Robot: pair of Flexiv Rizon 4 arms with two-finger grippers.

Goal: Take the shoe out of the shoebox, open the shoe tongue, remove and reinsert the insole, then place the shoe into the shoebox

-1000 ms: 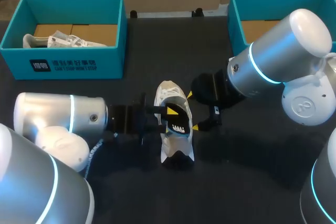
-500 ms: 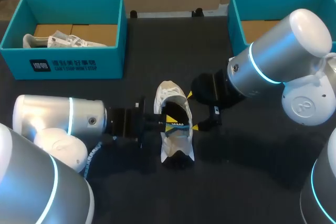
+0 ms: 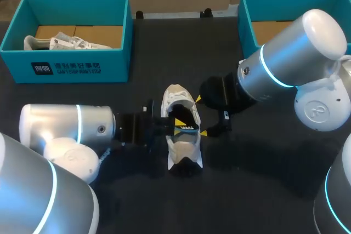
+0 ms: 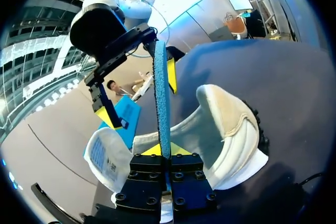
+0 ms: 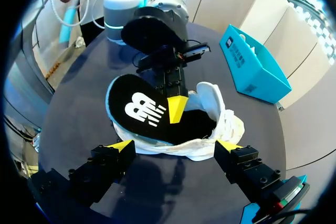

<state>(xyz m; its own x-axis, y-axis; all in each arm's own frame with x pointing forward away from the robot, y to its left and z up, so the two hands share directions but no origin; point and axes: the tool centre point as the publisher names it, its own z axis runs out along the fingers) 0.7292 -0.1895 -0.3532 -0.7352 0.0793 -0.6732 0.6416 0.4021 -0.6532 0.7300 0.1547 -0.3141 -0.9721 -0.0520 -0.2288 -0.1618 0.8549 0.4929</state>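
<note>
A white shoe lies on the dark table between my two grippers. My left gripper comes in from the left and is shut on the black, blue-edged insole, which stands tilted up out of the shoe's opening. In the left wrist view the insole shows edge-on, clamped at the yellow tips of the left gripper, with the shoe beside it. My right gripper stands open, its fingers both along the shoe's right side, below the insole.
A teal shoebox at the back left holds another white shoe. A second teal shoebox stands at the back right, partly behind my right arm. Bare table lies in front of the shoe.
My left gripper has shut on the insole and tipped it up out of the shoe, and the left arm has shifted slightly right. The right arm has not moved.
</note>
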